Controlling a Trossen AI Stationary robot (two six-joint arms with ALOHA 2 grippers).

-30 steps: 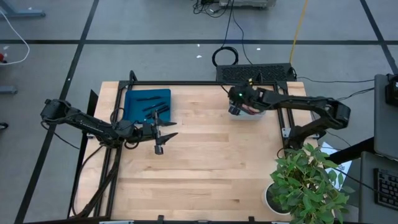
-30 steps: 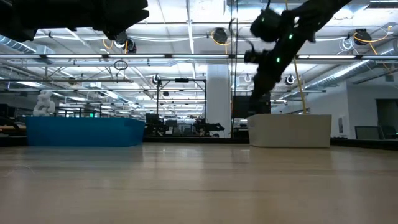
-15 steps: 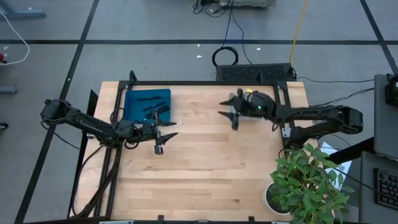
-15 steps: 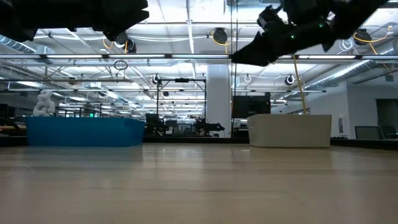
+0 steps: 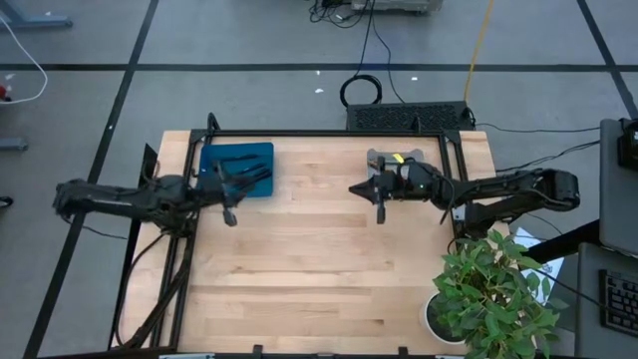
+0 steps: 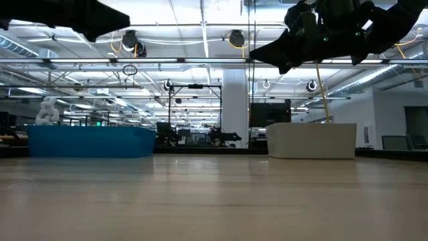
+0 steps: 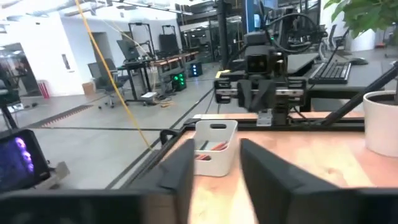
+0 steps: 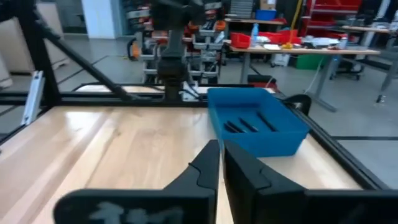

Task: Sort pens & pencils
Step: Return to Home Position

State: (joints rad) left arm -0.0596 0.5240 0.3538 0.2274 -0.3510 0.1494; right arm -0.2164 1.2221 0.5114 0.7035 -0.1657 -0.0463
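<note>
Fingers on your right gripper [image 8: 221, 149] are nearly pressed together, with only a thin slit between them and nothing in it. The left gripper [image 5: 229, 211] has its jaws parted, with a clear gap between them, and it is also empty.

A second ago the right gripper pointed down over the pale bin [image 7: 211, 168]. It has now swung out and lies level over the bare wood just beside that bin, facing across the table [image 5: 319, 269]. The left arm has moved too: it has folded back toward its own side, and its gripper now hangs at the near edge of the blue bin [image 8: 267, 140] rather than farther out over the table.

The pens [image 8: 249, 124] lie as dark sticks on the floor of the blue bin. The pencils [image 7: 210, 147] show as reddish-orange slivers inside the pale bin, and the overhead view adds a touch of yellow there. You cannot count them from these views. No stick shows on the wood from above.

You can read this as the sorting being done and both arms retreating to rest. Only the left gripper's closing seems left to finish.
</note>
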